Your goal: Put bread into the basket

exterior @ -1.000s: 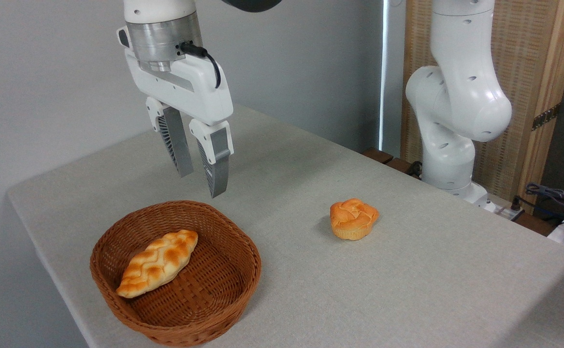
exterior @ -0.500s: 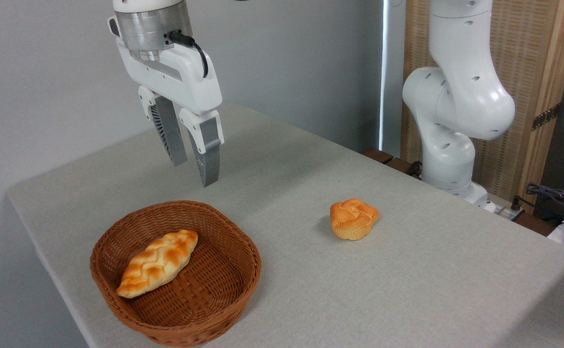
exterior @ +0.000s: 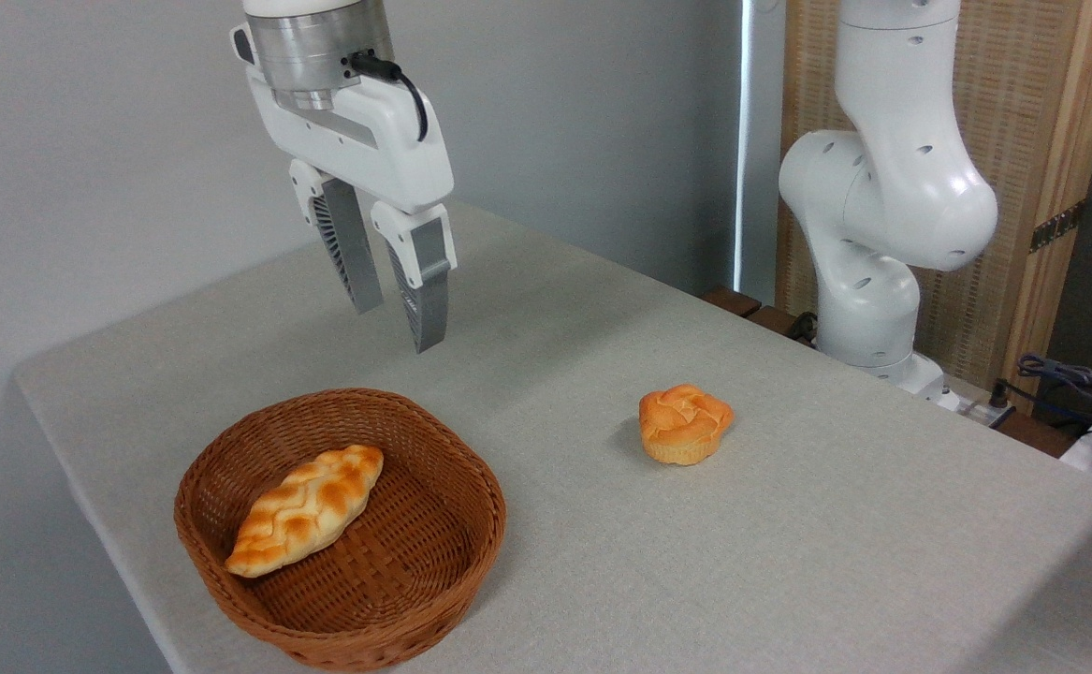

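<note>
The braided bread [exterior: 306, 509] lies inside the brown wicker basket [exterior: 443, 562], leaning against its left wall, one pointed end near the rim. My gripper [exterior: 400, 328] hangs in the air above the basket's far rim, well clear of the loaf. Its two grey ribbed fingers [exterior: 424, 295] stand apart with nothing between them, so it is open.
A round orange muffin-like bun [exterior: 685, 424] sits on the grey tablecloth [exterior: 789, 524] to the right of the basket. The arm's white base [exterior: 868, 309] stands at the table's far right edge. Cables [exterior: 1070, 384] lie beyond it. The table's left edge runs close to the basket.
The gripper rose a little from a second ago, drifted left, then shifted back right. It stays open and empty. The bread and basket have not moved.
</note>
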`<state>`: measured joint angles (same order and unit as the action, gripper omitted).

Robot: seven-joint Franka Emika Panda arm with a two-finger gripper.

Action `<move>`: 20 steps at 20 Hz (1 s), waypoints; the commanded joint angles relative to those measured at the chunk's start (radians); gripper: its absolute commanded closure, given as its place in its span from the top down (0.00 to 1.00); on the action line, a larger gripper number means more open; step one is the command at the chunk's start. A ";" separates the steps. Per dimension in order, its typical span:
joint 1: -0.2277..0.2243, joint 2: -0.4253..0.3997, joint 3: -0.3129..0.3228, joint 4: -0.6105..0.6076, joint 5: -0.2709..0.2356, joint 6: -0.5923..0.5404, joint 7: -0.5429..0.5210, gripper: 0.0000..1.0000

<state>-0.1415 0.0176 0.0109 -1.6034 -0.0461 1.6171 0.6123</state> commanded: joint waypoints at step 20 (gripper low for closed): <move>0.007 -0.045 0.054 -0.036 0.083 0.017 0.003 1.00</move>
<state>-0.1290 -0.0154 0.0681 -1.6298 0.0132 1.6209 0.6357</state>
